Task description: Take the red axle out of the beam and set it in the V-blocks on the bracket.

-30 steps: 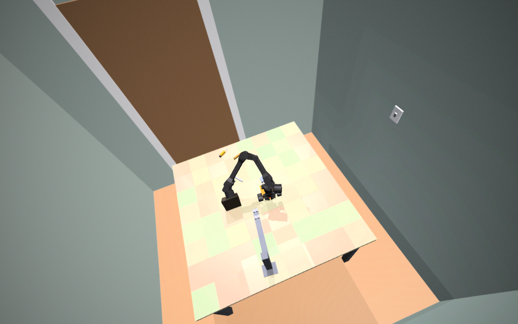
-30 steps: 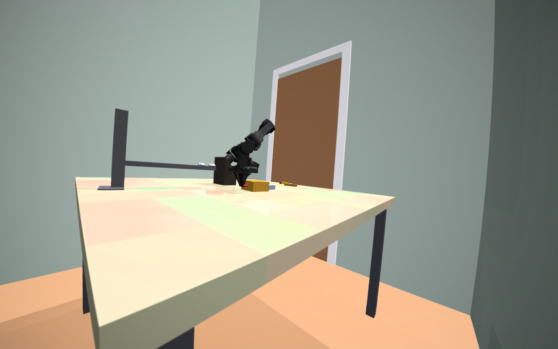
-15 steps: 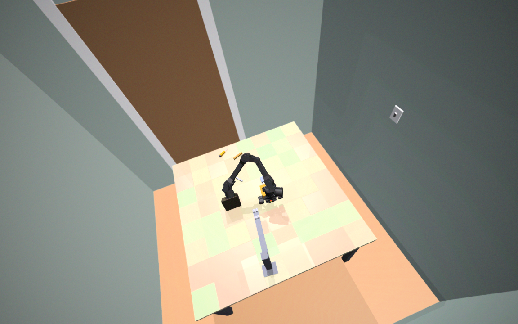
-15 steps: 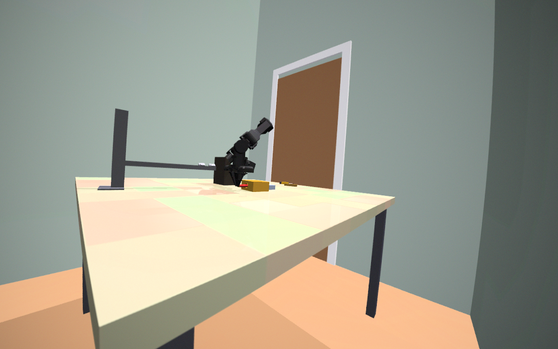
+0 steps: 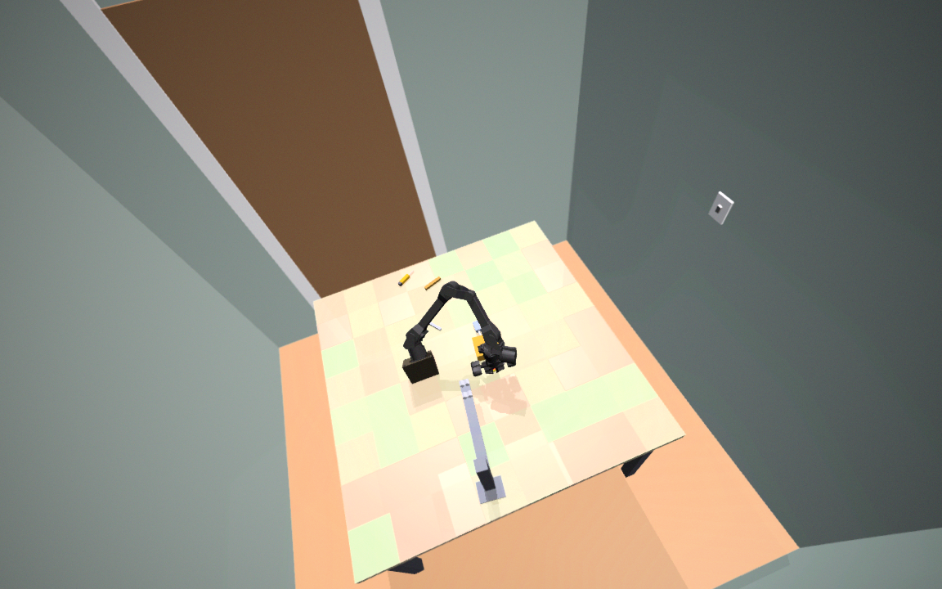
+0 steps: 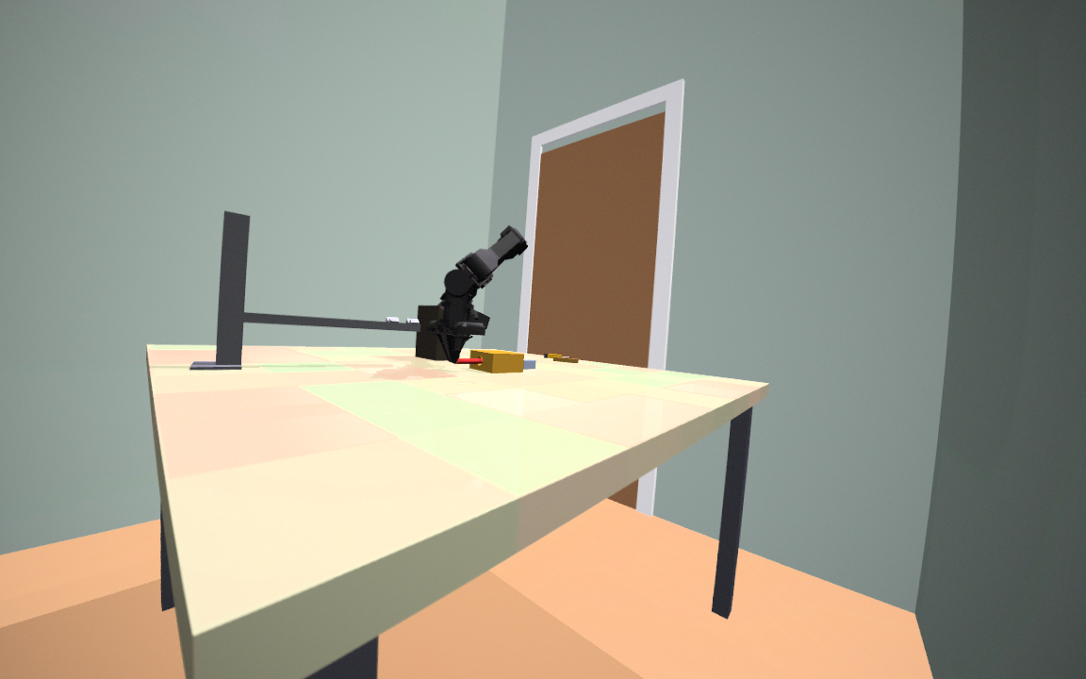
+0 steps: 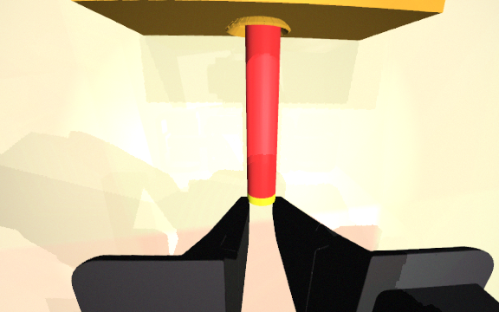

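Observation:
My gripper [image 6: 454,360] [image 7: 260,204] is low over the table, shut on the yellow-tipped near end of the red axle [image 6: 469,361] [image 7: 262,117]. The axle lies level between the fingertips and the beam, a long stretch of it outside. Its far end is at the mouth of the round hole; how much is inside I cannot tell. The orange beam [image 5: 476,348] [image 6: 498,362] [image 7: 167,22] sits on the table. Two pale V-blocks [image 5: 464,383] [image 5: 466,394] [image 6: 391,319] [image 6: 412,321] stand on the free end of the bracket's raised arm. In the top view the arm hides the fingertips and axle.
The bracket [image 5: 476,432] [image 6: 310,321] reaches from its upright post [image 5: 486,476] [image 6: 232,287] towards the robot. A blue-grey block [image 5: 477,326] [image 6: 529,364] is behind the beam. A screwdriver [image 5: 405,280] and an orange-brown bar [image 5: 432,282] lie near the table's back edge.

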Tool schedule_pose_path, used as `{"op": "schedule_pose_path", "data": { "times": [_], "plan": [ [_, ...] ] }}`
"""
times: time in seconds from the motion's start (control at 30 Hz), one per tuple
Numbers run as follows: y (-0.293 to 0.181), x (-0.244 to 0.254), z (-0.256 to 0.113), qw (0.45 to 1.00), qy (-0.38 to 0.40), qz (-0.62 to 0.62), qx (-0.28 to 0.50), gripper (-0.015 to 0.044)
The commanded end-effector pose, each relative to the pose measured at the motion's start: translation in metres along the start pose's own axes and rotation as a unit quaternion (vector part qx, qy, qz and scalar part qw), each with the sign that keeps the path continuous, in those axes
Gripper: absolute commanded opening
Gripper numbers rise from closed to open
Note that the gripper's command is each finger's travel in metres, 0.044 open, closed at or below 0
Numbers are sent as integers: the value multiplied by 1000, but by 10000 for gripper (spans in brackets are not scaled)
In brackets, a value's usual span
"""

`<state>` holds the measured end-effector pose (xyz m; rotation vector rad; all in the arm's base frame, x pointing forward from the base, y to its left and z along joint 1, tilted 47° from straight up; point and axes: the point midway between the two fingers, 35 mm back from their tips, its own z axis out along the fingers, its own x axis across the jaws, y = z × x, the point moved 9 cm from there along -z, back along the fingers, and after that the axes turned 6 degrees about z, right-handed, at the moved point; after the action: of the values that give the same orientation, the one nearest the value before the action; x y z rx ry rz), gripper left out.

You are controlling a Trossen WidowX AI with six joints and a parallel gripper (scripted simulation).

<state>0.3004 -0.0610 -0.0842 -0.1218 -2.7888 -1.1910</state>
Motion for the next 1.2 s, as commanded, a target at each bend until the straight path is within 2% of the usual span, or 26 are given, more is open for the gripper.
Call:
{"op": "schedule_pose_path", "data": {
  "times": [0.0, 0.6, 1.17],
  "plan": [
    [-7, -2, 0, 1000, 0, -3, 2, 0],
    [-36, -2, -1, 1000, 0, -2, 0, 0],
    [-35, -4, 13, 1000, 0, -2, 0, 0]
  ]
}}
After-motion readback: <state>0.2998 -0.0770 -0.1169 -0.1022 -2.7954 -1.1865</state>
